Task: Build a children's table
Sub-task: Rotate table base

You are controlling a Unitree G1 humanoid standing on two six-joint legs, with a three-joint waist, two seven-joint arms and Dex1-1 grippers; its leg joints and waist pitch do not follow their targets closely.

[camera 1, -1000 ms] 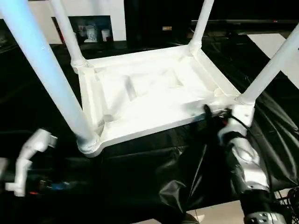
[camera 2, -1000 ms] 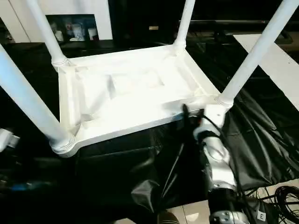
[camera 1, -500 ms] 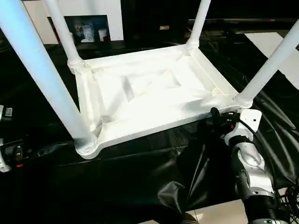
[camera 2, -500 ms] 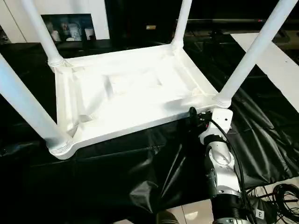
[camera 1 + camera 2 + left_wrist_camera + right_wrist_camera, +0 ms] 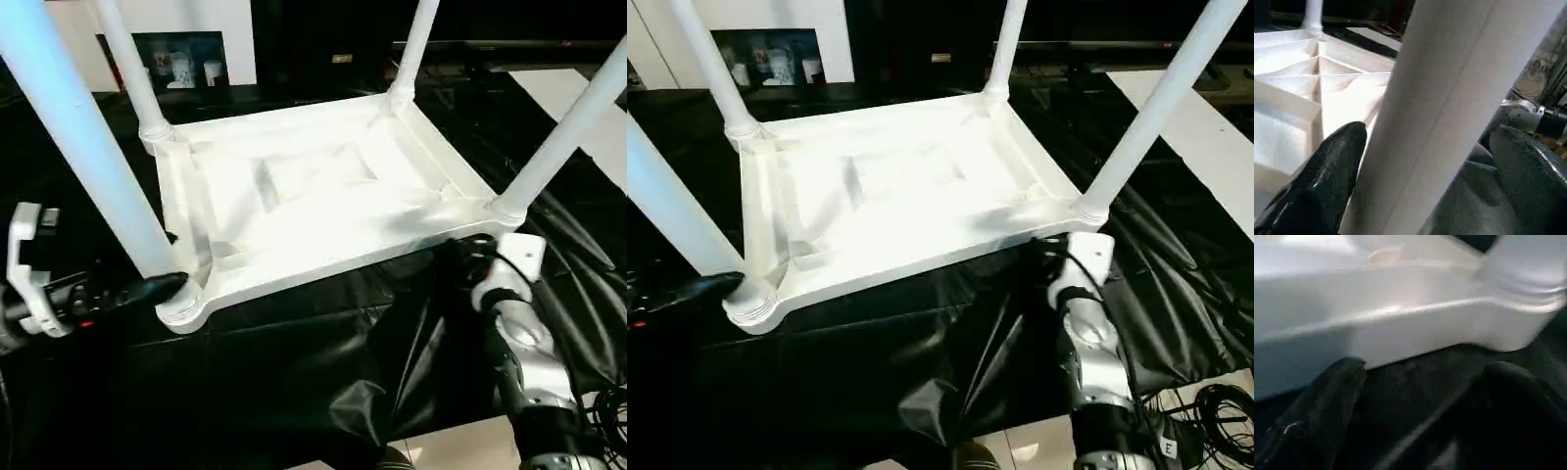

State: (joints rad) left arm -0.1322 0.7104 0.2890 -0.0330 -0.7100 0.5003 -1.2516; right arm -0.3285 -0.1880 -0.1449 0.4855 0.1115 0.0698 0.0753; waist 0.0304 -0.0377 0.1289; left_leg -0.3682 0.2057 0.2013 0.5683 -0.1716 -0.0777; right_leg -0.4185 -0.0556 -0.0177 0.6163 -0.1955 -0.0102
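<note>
Your left end effector (image 5: 157, 286) is standing wide open, its fingers straddling the near-left leg (image 5: 93, 162) just above the socket. The children's table (image 5: 313, 196) is lying upside down on the black-draped counter (image 5: 294, 372), all four legs pointing up. It looks light, stiff and slippery; grip low on the legs. Your right end effector (image 5: 1415, 396) is gaping beside the near-right corner (image 5: 500, 211), empty.
</note>
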